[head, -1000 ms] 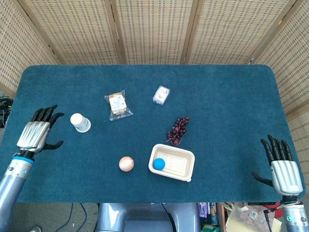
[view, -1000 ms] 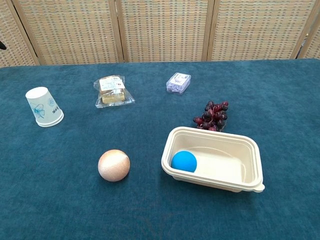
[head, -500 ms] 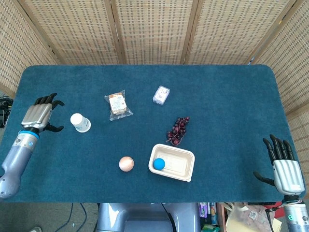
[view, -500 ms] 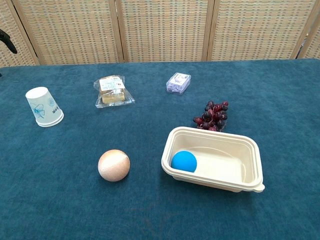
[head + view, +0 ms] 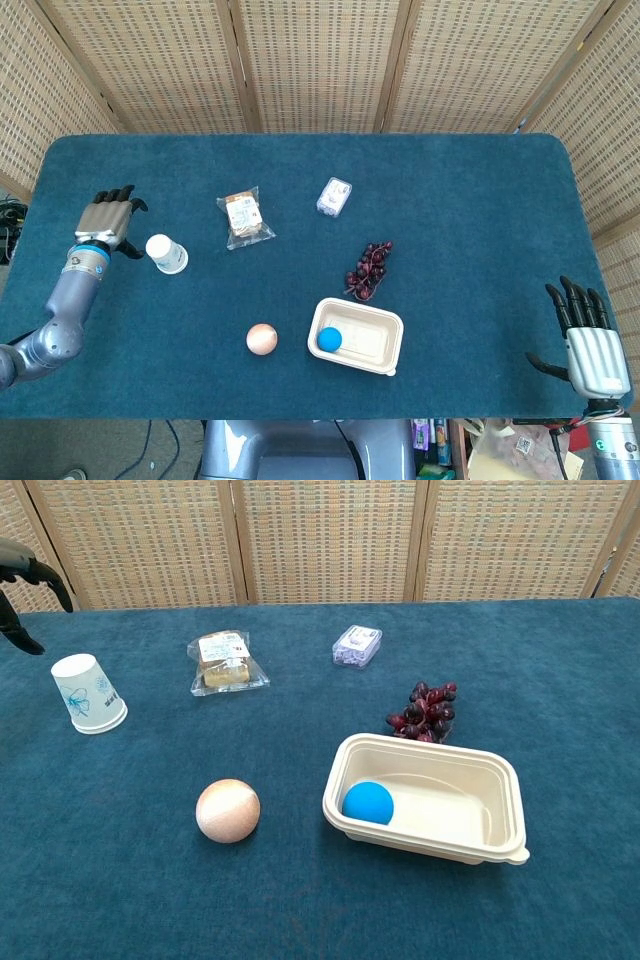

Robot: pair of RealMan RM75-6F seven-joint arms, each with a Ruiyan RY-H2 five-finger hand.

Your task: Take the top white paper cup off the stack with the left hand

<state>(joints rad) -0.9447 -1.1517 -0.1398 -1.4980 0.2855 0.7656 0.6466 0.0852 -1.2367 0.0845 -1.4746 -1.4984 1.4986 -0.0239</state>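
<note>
Left hand (image 5: 108,221), fingers spread, holds nothing just beside the cup (image 5: 166,253) near the table's (image 5: 480,200) left edge; snack packet (image 5: 244,217) lies near. Right hand (image 5: 590,345) is spread at the right front corner.

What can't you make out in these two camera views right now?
- Left hand: chest view's left edge cuts it off, only the fingers and part of the hand show.
- Right hand: outside the chest view entirely.
- White paper cup: whether it is one cup or a nested stack, too small.
- Wrapped snack: label print too small.
</note>
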